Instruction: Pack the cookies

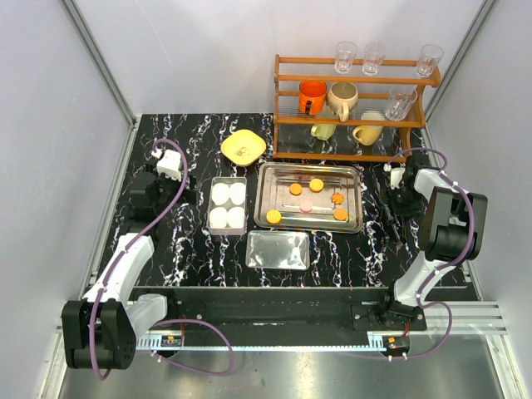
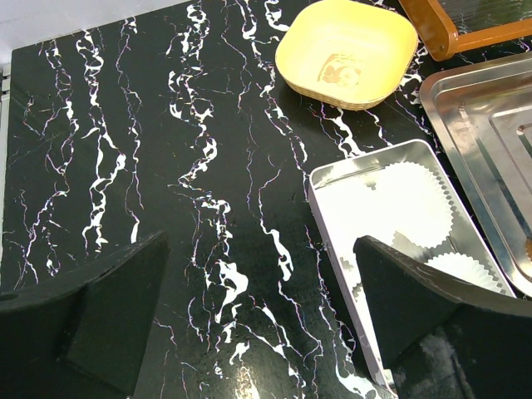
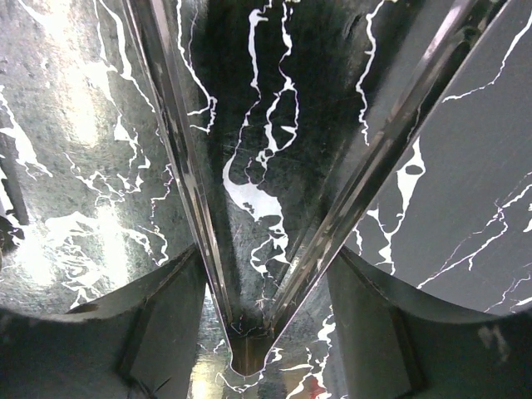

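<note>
**Right gripper around tongs, cookies waiting on tray**

Right gripper (image 3: 264, 283) is sitting part-closed around the hinge end of the metal tongs (image 3: 177, 150), not yet holding them, with both blades pointing away over the marble table (image 3: 465, 166). Left gripper (image 2: 262, 295) is hanging wide, holding nothing, beside the tin (image 2: 366, 160) of paper cups (image 2: 407, 204). The cookies (image 1: 317, 184) are lying loose on the baking tray (image 1: 264, 195), just right of the tin and well apart from both grippers.

The step is looking like bringing the tongs over to a cookie. Doing it well is coming down to lowering the blade tips either side of one disc (flat ones are likely slipping easily), squeezing gently, then lifting clear of the tray rim before heading for a cup.

Views: only top is showing the cookies and both arms. Right wrist alone is showing the fingers around the tongs, which top is barely resolving. Left wrist is giving the cup pleats and the yellow bowl (image 2: 345, 50) close up.
</note>
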### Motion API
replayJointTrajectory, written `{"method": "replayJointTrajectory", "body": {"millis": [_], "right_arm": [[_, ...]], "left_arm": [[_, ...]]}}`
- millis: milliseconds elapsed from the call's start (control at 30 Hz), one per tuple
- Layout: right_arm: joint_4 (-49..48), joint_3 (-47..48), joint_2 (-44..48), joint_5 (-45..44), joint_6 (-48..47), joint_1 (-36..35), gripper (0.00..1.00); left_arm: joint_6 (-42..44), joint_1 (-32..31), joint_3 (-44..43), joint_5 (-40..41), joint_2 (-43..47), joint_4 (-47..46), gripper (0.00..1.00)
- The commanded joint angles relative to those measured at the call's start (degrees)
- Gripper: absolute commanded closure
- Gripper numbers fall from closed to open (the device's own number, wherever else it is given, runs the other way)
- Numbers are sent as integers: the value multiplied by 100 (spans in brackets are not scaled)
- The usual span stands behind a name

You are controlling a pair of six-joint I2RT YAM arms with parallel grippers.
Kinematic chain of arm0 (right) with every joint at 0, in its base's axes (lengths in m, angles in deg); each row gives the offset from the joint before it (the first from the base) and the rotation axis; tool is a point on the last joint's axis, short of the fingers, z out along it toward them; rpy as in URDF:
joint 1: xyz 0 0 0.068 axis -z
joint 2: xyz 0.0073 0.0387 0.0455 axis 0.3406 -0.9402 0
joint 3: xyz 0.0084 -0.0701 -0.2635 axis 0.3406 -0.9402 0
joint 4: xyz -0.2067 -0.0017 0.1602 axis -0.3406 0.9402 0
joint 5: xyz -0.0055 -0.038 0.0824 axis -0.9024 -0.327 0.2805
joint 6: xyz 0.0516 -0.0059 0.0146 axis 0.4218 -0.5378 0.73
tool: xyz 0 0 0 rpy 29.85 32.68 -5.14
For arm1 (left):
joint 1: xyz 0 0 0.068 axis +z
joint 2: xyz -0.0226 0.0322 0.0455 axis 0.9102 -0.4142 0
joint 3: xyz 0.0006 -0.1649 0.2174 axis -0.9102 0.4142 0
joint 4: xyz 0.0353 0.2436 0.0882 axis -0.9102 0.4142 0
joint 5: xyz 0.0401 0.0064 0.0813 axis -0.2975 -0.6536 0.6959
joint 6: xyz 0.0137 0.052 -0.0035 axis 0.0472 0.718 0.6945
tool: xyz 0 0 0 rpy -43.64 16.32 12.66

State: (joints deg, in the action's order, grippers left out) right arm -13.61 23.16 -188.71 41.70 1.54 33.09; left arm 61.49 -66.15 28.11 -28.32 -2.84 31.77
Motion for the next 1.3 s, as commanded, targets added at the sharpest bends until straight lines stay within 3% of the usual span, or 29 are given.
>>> {"method": "replayJointTrajectory", "body": {"millis": [0,367,1267], "right_arm": [[-241,122,-160,89,-83,19,34],[-497,131,-328,151,39,19,28],[110,632,-872,265,-39,72,33]], "left_arm": [[48,36,-17,-101,-28,-462,1],[74,36,10,-57,-19,-444,1],[100,36,9,-39,139,-321,1]]}}
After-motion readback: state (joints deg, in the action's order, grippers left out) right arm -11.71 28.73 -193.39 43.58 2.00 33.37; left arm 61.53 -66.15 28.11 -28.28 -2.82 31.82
